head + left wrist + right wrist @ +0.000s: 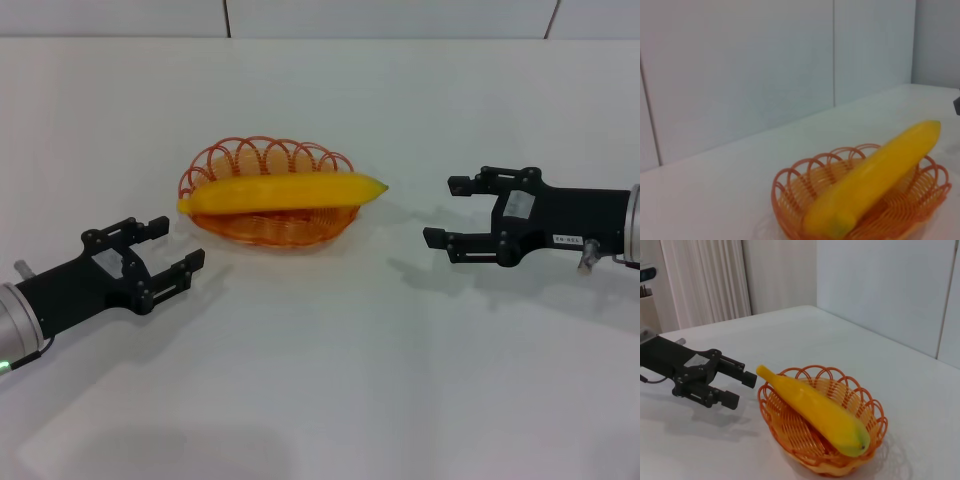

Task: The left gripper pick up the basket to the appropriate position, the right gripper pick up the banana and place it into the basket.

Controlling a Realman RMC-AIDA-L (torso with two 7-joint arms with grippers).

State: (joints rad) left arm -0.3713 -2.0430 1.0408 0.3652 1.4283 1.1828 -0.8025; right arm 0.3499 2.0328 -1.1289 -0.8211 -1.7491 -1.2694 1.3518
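The smooth bright yellow banana (283,190) lies lengthwise across the small oval orange-red wire basket (270,228), its two ends resting on or over the looped rim, and the basket sits on the plain white desk (330,380) toward the far middle of the scene. Judging by this, the placing looks done.

The black two-fingered left end effector (170,250) sits low over the desk, near and to the left of the basket, fingers spread and released, holding nothing. The black two-fingered right end effector (447,212) is well to the right of the basket, also released and empty, pointing toward it.

The basket is probably light and fairly stiff, though its thin wire loops could flex under a hard pinch; the rim at a short end looks the best place to take hold. The banana seems firm but easily bruised, with a smooth skin that may slip, so a gentle grip across its middle would suit it.

The right end effector carries a small white label with dark text, too small to read; both have blank-looking white stickers.
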